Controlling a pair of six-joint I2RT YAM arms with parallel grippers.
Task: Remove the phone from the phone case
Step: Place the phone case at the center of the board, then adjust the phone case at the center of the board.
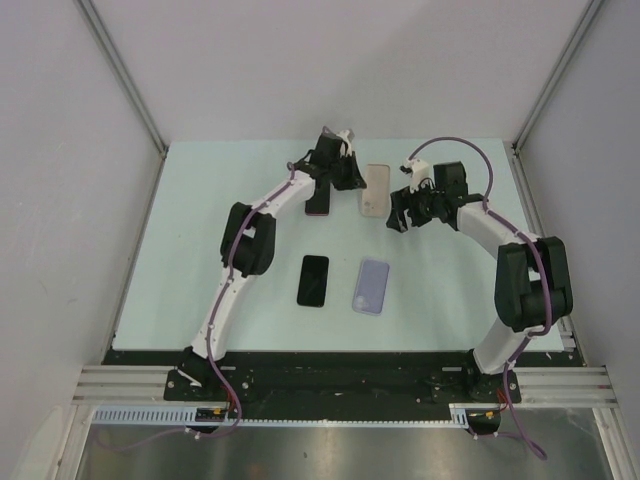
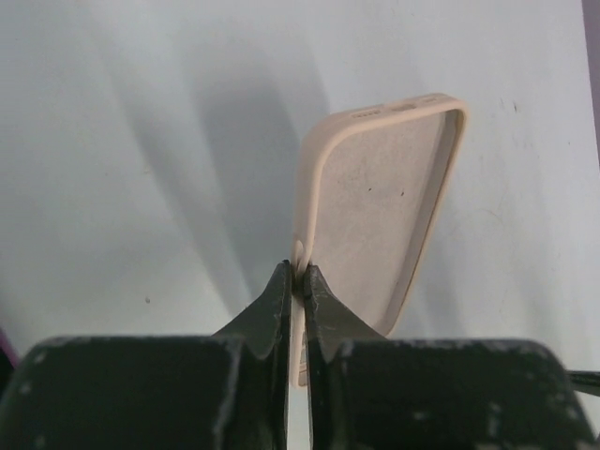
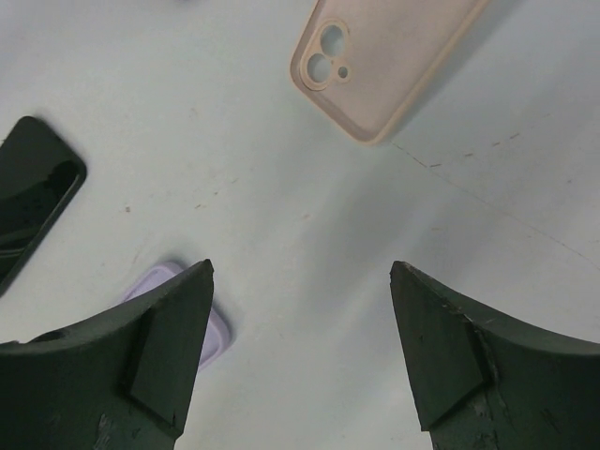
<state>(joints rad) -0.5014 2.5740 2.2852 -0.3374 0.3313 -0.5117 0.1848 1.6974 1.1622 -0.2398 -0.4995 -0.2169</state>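
Note:
A beige phone case point(image 2: 375, 206) stands tilted on the table, its bare lining facing me and no phone inside it. My left gripper point(image 2: 300, 267) is shut on its left rim. From above, that case point(image 1: 375, 190) sits at the back middle, with the left gripper point(image 1: 347, 174) at its left edge. A bare black phone point(image 1: 313, 280) lies flat in the front middle. My right gripper point(image 1: 398, 215) hovers just right of the case, open with nothing between its fingers point(image 3: 178, 328). The right wrist view shows the case's camera-hole end point(image 3: 375, 56) and the phone point(image 3: 33, 197).
A lilac case point(image 1: 371, 286) lies right of the black phone and partly behind my right gripper's left finger point(image 3: 187, 319). A dark flat thing with a magenta edge point(image 1: 318, 203) lies under the left arm. White walls enclose the table point(image 1: 200, 200) on three sides.

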